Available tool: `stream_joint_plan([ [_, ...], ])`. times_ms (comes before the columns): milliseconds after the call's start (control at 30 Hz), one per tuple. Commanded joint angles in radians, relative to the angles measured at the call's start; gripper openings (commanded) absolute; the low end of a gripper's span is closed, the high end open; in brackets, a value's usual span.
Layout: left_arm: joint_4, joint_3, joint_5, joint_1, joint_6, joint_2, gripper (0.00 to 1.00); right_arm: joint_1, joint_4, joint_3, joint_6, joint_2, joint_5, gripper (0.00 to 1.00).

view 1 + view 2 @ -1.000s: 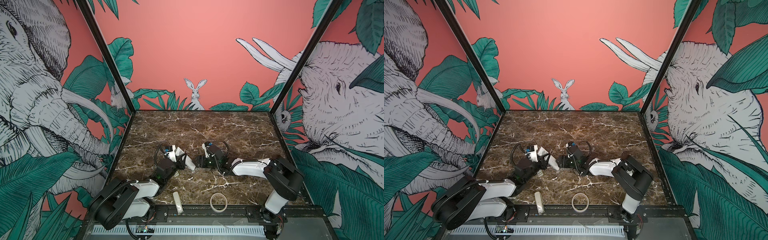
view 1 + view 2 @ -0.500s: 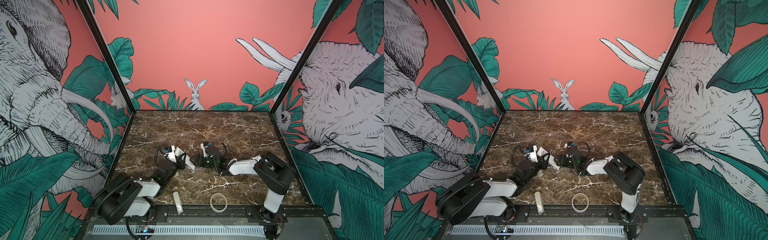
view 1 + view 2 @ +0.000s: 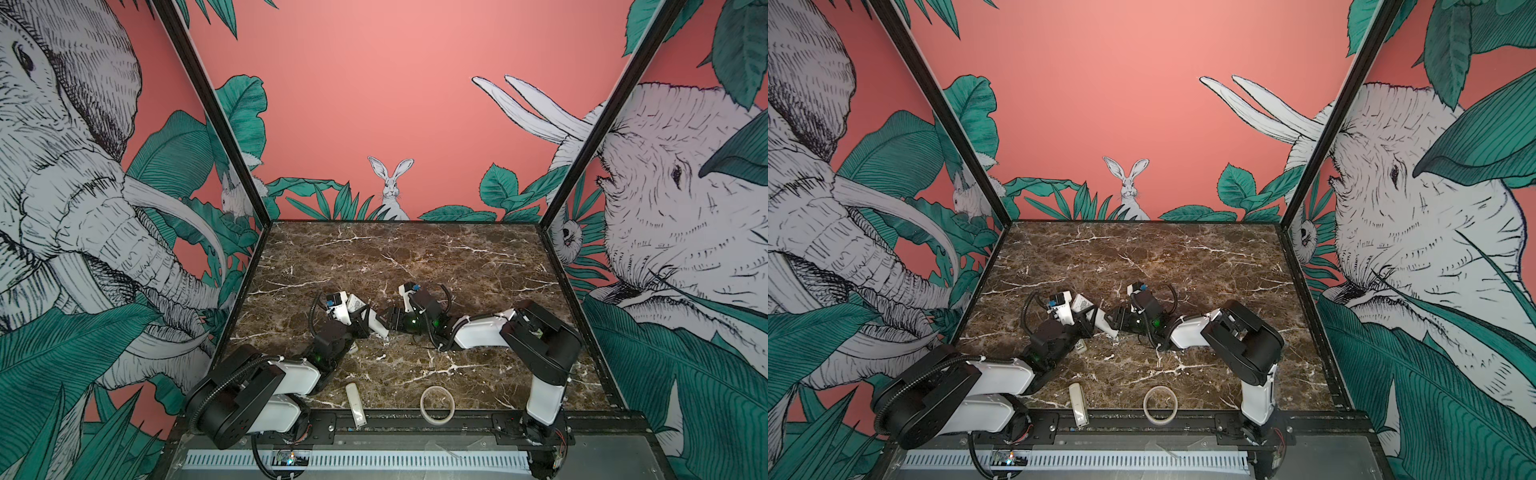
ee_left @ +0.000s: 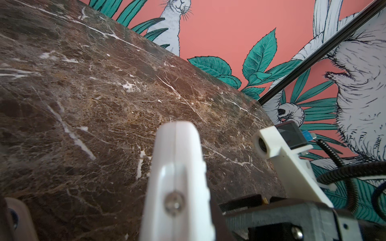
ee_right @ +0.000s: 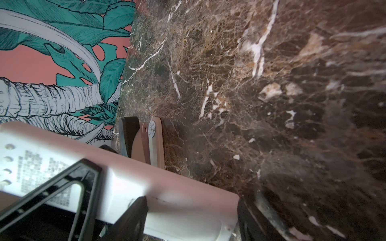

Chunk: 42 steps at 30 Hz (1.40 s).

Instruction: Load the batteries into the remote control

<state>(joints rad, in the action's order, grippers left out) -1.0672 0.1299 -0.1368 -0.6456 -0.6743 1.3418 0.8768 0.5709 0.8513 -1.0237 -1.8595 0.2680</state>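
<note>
Left of centre on the brown marbled table [image 3: 415, 257], in both top views: left fingers [image 3: 360, 321], closed tight on the remote control [image 3: 377, 326] about its middle. Held slanted, one end toward the far left, the other toward the near right. Back side up, with a printed label [image 3: 355, 302] on the far-left half (buttons out of sight). From the left wrist, only a rounded white end jutting past the grip, a small clear bulb [image 4: 174, 203] set in its tip.

Just near of the left fingers, beside the left arm [image 3: 328, 345]: a small pale piece [image 3: 1080, 345] flat on the table, too small to name.

At the near edge, left of the middle: a cream remote [image 3: 355, 405], lying flat, long axis near to far, its near end over the black rail [image 3: 415, 422].

Right of centre: right fingers [image 3: 393, 321], pointing in from the right at the remote control's near-right end, almost tip to tip with the left fingers. Spread apart. From the right wrist, one dark finger lying across the white back, the other just past the end. Cannot tell a firm grip from a loose straddle.

Further right along the near edge, well apart from the cream remote: a ring of tape [image 3: 436, 404], flat, partly over the rail.
</note>
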Motion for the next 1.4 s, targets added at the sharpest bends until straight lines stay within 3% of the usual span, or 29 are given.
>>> stream_joint_plan([
  [0, 0.087, -0.029, 0.029, -0.019, 0.036, 0.022, 0.0, 0.014, 0.08, 0.025, -0.065, -0.024, 0.01, 0.69],
  [167, 0.085, -0.029, 0.023, -0.02, 0.038, 0.026, 0.0, 0.017, 0.123, 0.012, -0.077, -0.026, 0.023, 0.71],
  [433, 0.082, -0.028, 0.027, -0.02, 0.038, 0.028, 0.0, 0.026, 0.004, 0.042, -0.058, -0.045, 0.004, 0.7],
  [700, 0.074, -0.023, 0.037, -0.027, 0.048, 0.036, 0.0, 0.077, -0.158, 0.121, -0.002, -0.074, -0.021, 0.7],
  [967, 0.113, -0.005, 0.027, -0.048, 0.09, 0.022, 0.0, 0.126, -0.452, 0.251, 0.104, -0.107, -0.073, 0.72],
  [1367, 0.215, 0.022, 0.001, -0.084, 0.166, -0.05, 0.0, 0.124, -0.693, 0.28, 0.194, -0.1, -0.128, 0.74],
])
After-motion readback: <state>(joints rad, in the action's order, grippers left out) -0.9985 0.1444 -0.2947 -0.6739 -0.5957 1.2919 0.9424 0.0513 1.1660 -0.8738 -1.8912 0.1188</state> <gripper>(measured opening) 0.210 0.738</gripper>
